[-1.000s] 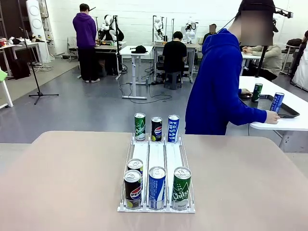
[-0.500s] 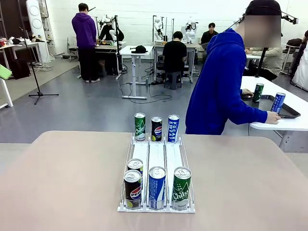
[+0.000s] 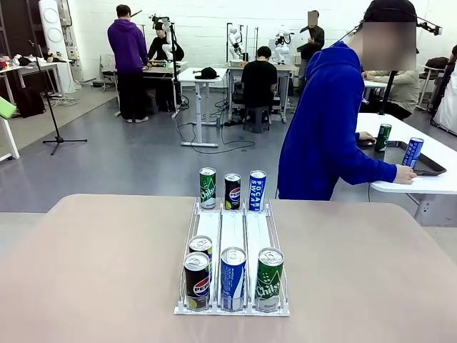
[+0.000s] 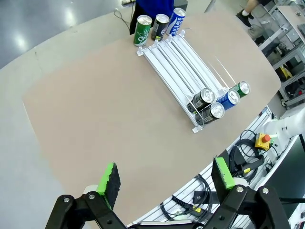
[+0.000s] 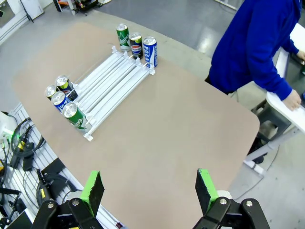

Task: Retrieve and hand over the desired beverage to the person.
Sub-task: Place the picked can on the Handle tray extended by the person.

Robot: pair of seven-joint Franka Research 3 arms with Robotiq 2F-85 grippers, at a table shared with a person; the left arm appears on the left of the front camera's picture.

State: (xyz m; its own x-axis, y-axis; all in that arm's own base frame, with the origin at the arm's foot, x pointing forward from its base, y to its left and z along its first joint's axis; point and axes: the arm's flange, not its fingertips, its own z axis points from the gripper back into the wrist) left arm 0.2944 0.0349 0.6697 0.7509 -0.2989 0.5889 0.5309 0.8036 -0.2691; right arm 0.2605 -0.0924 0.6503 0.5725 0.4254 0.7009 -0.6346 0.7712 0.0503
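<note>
A clear three-lane rack (image 3: pixel 232 229) lies mid-table. At its far end stand a green can (image 3: pixel 207 188), a black Pepsi can (image 3: pixel 233 191) and a blue can (image 3: pixel 257 190). At the near end stand a Pepsi can (image 3: pixel 196 281), a blue can (image 3: pixel 233 279) and a green can (image 3: pixel 269 279), with one more can (image 3: pixel 201 246) behind the Pepsi. The person (image 3: pixel 325 128) in a blue hoodie is turned away, one hand on a side table. My left gripper (image 4: pixel 166 175) hangs open high above the table, far from the rack (image 4: pixel 181 62). My right gripper (image 5: pixel 149 186) is likewise open and empty high above the table.
A white side table (image 3: pixel 428 182) at the right holds a black tray and two cans. The beige table (image 3: pixel 107 271) has wide bare areas on both sides of the rack. Cables and an emergency stop button (image 4: pixel 263 140) lie beyond the near table edge.
The person in blue has shifted slightly to the right, still turned away. Cans and rack have not moved; both grippers stay open.
</note>
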